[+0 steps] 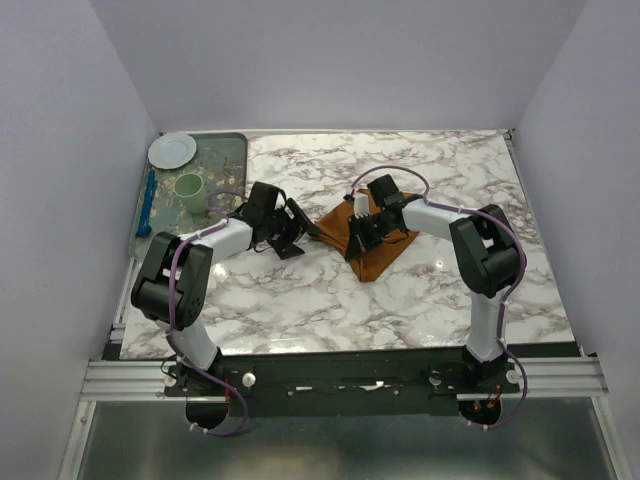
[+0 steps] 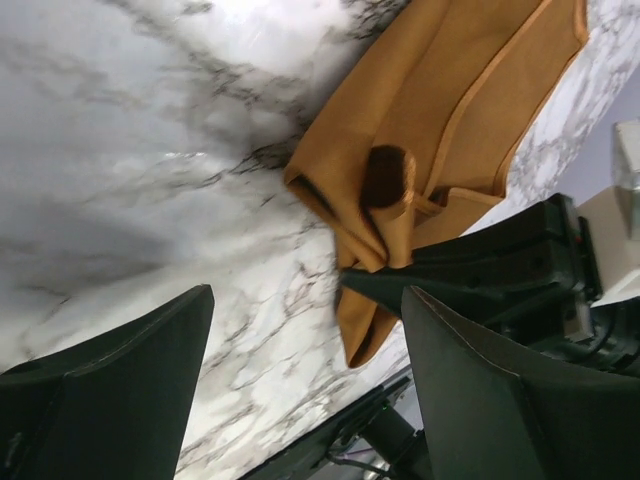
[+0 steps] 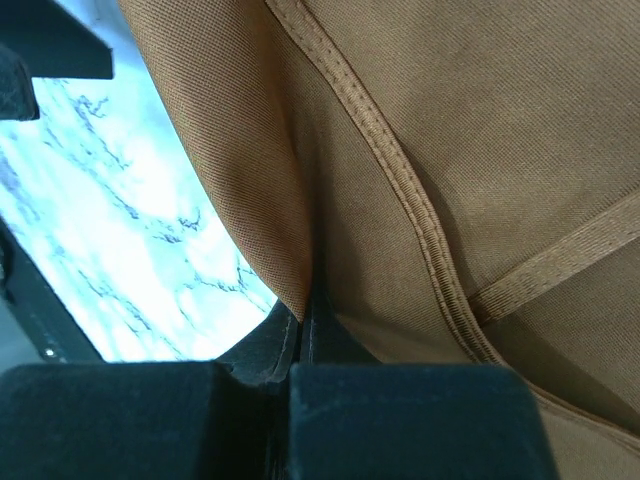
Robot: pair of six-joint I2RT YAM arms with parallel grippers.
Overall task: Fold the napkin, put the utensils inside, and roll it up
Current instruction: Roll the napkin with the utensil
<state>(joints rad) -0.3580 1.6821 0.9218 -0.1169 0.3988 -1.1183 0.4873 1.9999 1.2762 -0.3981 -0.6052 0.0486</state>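
The rust-orange napkin (image 1: 382, 257) lies bunched and partly folded on the marble table (image 1: 300, 300), right of centre. My right gripper (image 1: 356, 244) is shut on a raised fold of it; in the right wrist view the cloth (image 3: 480, 150) is pinched between the closed tips (image 3: 301, 322). My left gripper (image 1: 299, 232) hangs open just left of the napkin's left corner. In the left wrist view its wide-apart fingers (image 2: 305, 300) hold nothing, and the napkin (image 2: 450, 90) lies beyond them. The blue utensil is on the grey tray.
A grey tray (image 1: 232, 150) at the far left corner carries a white plate (image 1: 172, 150), a green cup (image 1: 189, 188) and a blue utensil (image 1: 149, 200). White walls close in the table on three sides.
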